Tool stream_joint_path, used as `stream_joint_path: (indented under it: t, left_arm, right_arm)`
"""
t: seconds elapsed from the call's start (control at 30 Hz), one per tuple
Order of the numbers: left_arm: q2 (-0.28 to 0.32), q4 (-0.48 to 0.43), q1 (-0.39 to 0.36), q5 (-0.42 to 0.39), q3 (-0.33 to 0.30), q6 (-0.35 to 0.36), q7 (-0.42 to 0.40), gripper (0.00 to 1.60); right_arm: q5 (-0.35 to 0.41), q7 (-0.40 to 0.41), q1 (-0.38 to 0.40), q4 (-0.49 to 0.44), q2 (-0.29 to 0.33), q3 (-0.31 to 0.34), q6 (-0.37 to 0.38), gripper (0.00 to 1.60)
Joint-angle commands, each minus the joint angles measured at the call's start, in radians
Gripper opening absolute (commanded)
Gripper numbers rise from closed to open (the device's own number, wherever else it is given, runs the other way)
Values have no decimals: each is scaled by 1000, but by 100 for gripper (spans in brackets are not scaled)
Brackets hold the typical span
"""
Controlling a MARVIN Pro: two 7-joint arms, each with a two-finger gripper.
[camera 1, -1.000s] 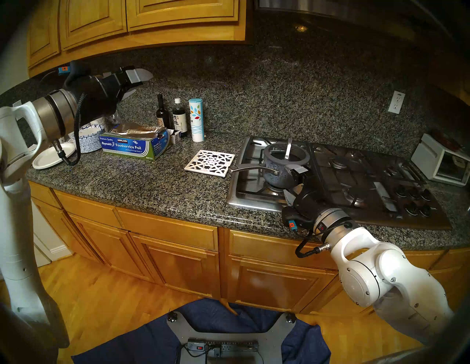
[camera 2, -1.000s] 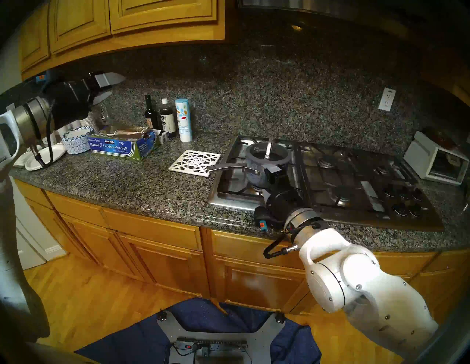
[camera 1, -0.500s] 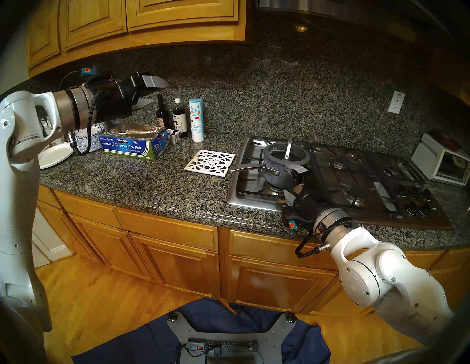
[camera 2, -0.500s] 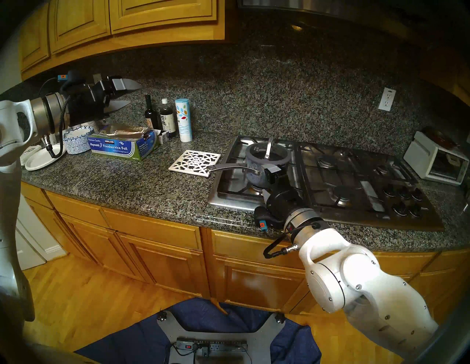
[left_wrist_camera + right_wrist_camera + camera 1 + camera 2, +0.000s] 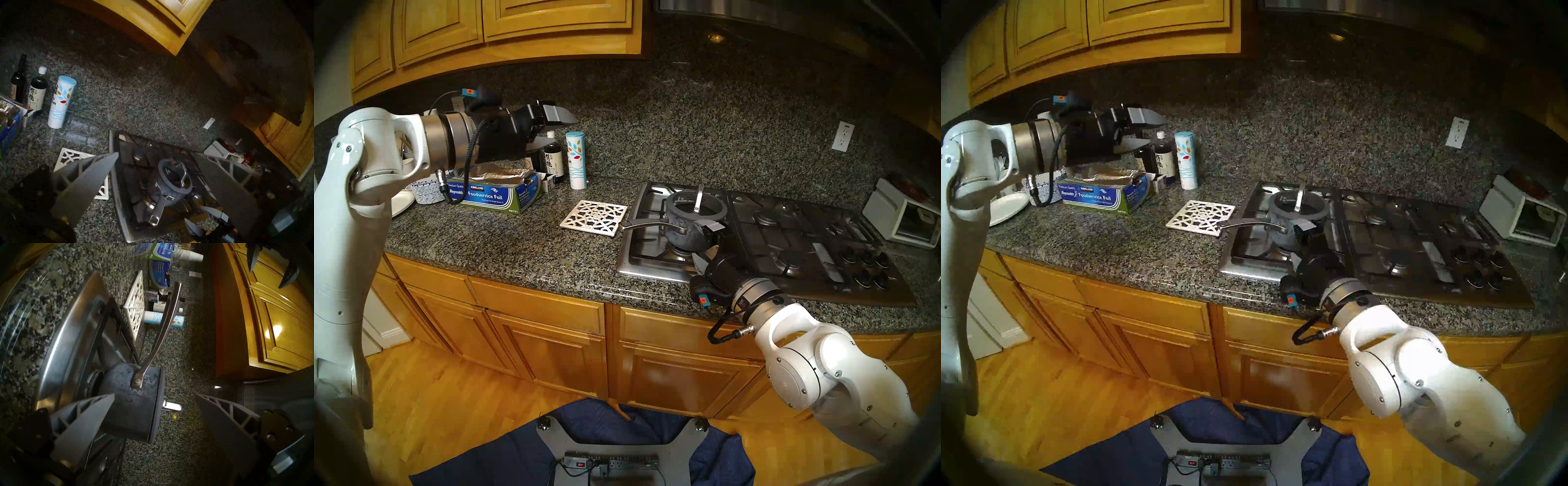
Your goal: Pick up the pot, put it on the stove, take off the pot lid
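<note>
Pot lid [image 5: 696, 207] sat on our pot [image 5: 682, 234], far right of our spread-open left gripper [image 5: 555, 130]; right gripper [image 5: 704, 242], released, flanked it.

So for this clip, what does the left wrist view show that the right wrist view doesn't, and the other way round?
Only the left wrist view looks down onto the pot lid, showing its glass centre and loop handle, plus the white toaster oven beyond the stove.

Only the right wrist view shows the pot side-on, with its body between the open fingers of the right gripper and the lid seen edge-on, and the paper cups.

Both show the pot's long handle, the white trivet, the salt canister and the foil box.
</note>
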Motion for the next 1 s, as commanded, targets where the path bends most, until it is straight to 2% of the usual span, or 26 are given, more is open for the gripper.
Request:
stream_joint_path:
  t: [0.0, 0.1, 0.13, 0.17, 0.43, 0.47, 0.5, 0.53, 0.67, 0.7, 0.73, 0.77, 0.83, 0.97]
  left_arm:
    - [-62, 10, -108, 56, 65, -67, 1, 160]
    - [-92, 19, -140, 84, 102, -77, 6, 160]
    - [-103, 13, -131, 95, 102, -84, 4, 160]
    - [-122, 21, -155, 111, 127, -86, 8, 160]
    - [-197, 45, -197, 178, 192, -95, 19, 160]
    - [-205, 69, -238, 185, 225, -87, 28, 160]
    - [-217, 53, -202, 202, 213, -99, 21, 160]
    - [-232, 70, -226, 212, 231, -93, 28, 160]
    - [-274, 86, -240, 252, 260, -99, 33, 160]
    - [-289, 106, -271, 261, 280, -92, 40, 160]
    - [-293, 96, -251, 272, 277, -99, 34, 160]
    - [-312, 113, -276, 280, 293, -92, 42, 160]
    - [-326, 116, -271, 293, 304, -95, 44, 160]
    - [-384, 164, -313, 330, 351, -83, 65, 160]
  right_arm:
    - [-5, -15, 16, -27, -2, 15, 1, 160]
    - [-5, -15, 17, -27, -2, 15, 1, 160]
    - [-5, -14, 17, -27, -3, 15, 0, 160]
    - [-5, -14, 17, -27, -3, 15, 0, 160]
    - [-5, -14, 17, -27, -3, 15, 0, 160]
    - [-5, -14, 17, -27, -3, 15, 0, 160]
    - [-5, -14, 17, -27, -3, 15, 0, 160]
    - [-5, -14, 17, -27, -3, 15, 0, 160]
    - [-5, -14, 17, -27, -4, 15, 0, 160]
    - [-5, -14, 17, -27, -4, 15, 0, 160]
    - [-5, -14, 17, -27, -4, 15, 0, 160]
    - [-5, -14, 17, -27, -4, 15, 0, 160]
    - [-5, -13, 17, -27, -4, 15, 0, 160]
    - [-5, -13, 17, -27, -4, 15, 0, 160]
